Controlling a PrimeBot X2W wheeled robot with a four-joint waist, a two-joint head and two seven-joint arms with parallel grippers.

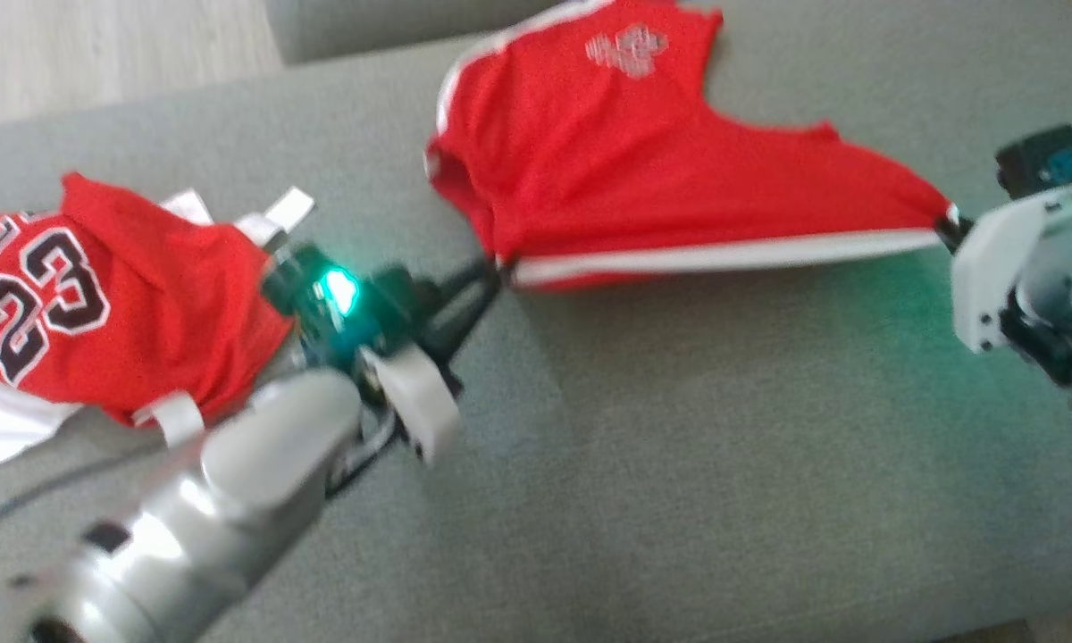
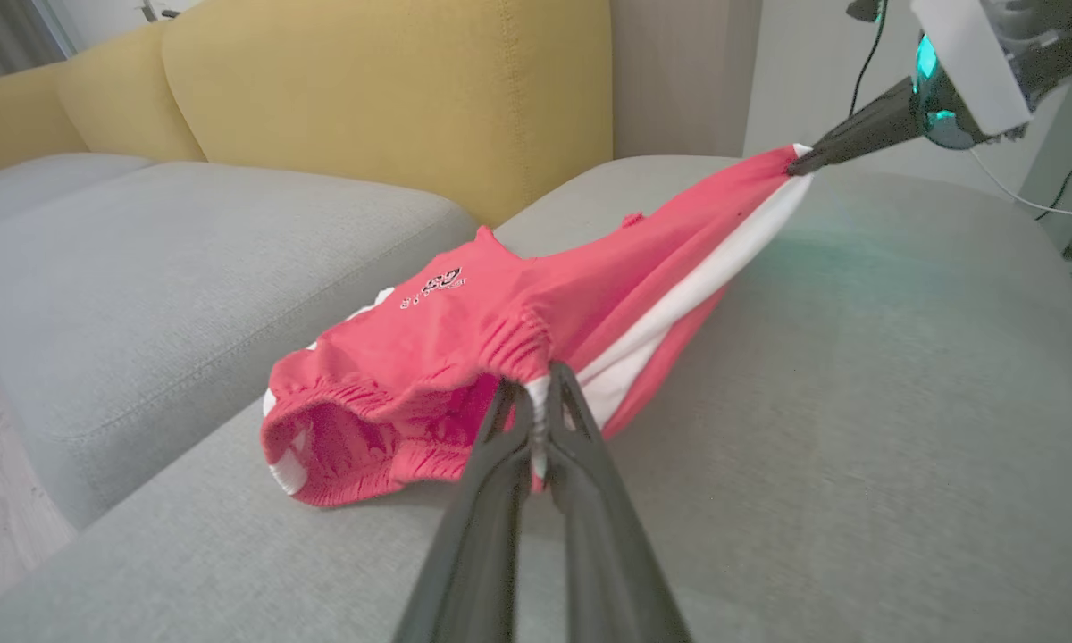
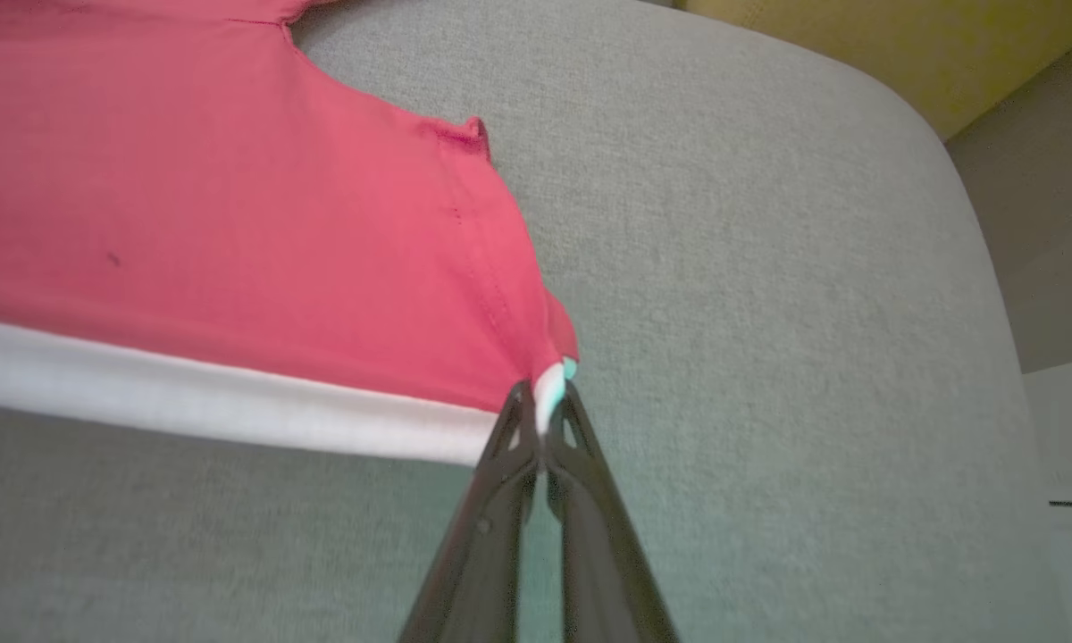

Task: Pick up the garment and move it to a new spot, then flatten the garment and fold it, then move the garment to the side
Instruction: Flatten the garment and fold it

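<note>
The garment point(image 1: 607, 152) is a pair of red shorts with a white side stripe and a small pale logo. It lies partly on the grey sofa seat and is stretched taut along its striped edge between both grippers. My left gripper point(image 1: 500, 263) is shut on the elastic waistband corner, seen close up in the left wrist view point(image 2: 540, 393). My right gripper point(image 1: 947, 228) is shut on the hem corner at the stripe's other end point(image 3: 543, 402). The left wrist view has the right gripper point(image 2: 799, 165) at its upper right, and the garment point(image 2: 464, 330) sags open at the waist.
A red jersey with the number 23 point(image 1: 80, 304) lies on the seat to the left, beside my left forearm. The grey seat cushion point(image 1: 724, 429) spreads in front of the garment. Yellow back cushions point(image 2: 393, 89) stand behind. Wooden floor point(image 1: 98, 45) shows at far left.
</note>
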